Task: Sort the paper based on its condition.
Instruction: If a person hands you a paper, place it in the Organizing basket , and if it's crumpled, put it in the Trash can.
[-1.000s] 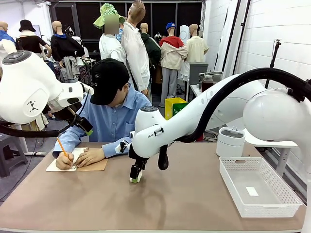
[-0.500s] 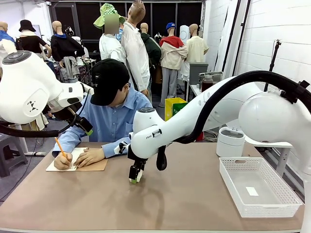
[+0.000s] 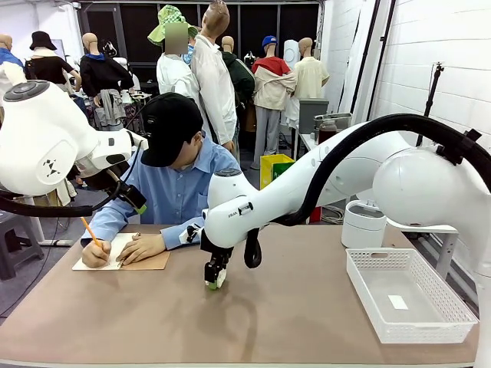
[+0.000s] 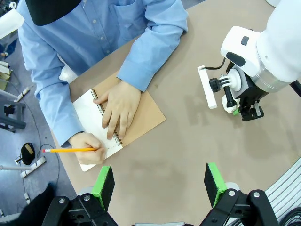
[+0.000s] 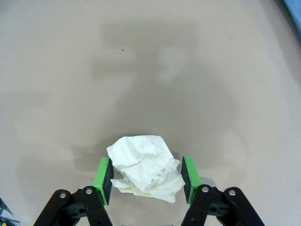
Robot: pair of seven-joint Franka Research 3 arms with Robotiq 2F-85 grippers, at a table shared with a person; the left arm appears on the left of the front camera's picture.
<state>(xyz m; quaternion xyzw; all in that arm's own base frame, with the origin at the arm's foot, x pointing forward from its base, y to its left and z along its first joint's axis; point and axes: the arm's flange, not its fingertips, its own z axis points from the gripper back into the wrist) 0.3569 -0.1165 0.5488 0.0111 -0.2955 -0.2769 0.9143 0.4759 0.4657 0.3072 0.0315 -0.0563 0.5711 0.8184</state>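
Left gripper [image 4: 159,176]: wide, empty, bare table [image 4: 188,141] below it.
Right gripper [image 5: 146,175]: partly closed around the paper [image 5: 141,160]; I cannot tell whether it grips.
Paper: crumpled, on the table between that gripper's pads [image 5: 104,174], part of it poking ahead of the tips.
Risk: the pads may catch only loose folds, so it could squash, slip out or tear on lifting.
Unclear: pad-to-paper contact; its underside is hidden.
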